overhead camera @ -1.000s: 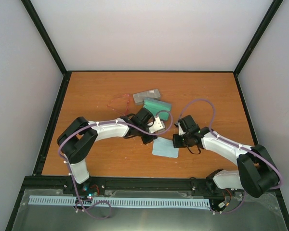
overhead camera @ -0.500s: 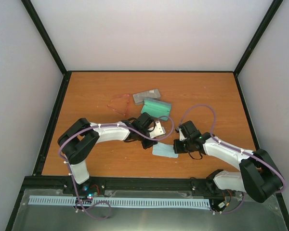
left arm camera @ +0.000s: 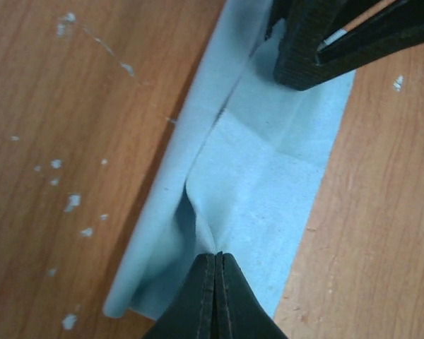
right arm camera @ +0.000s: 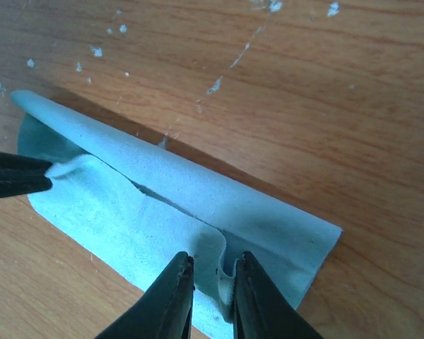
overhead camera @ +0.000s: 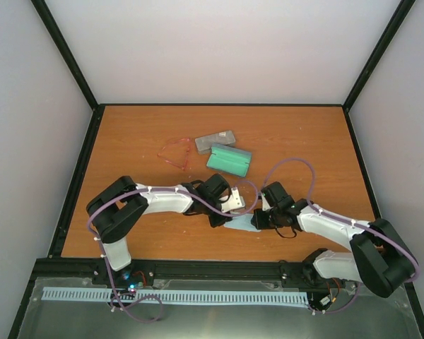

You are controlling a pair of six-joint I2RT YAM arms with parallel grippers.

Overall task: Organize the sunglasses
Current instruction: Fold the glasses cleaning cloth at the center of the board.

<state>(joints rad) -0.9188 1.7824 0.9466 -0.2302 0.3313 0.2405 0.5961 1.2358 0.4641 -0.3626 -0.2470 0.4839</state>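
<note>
Sunglasses (overhead camera: 175, 152): thin red-pink frame, flat on brown table (overhead camera: 127, 134), far half, a bit left of middle. Well apart from both pincers, nothing touching it. Grey case (overhead camera: 215, 140) just right of it. Green case (overhead camera: 229, 159) beside grey one, a bit nearer.

Left pincer (left arm camera: 215, 257): near middle of table, shut tight, pinching edge of pale blue cloth (left arm camera: 261, 176).

Right pincer (right arm camera: 212, 258): at other end of same cloth. Fingers (right arm camera: 171, 293) a little apart, a cloth fold standing between them.

Cloth partly rolled over along one side.
</note>
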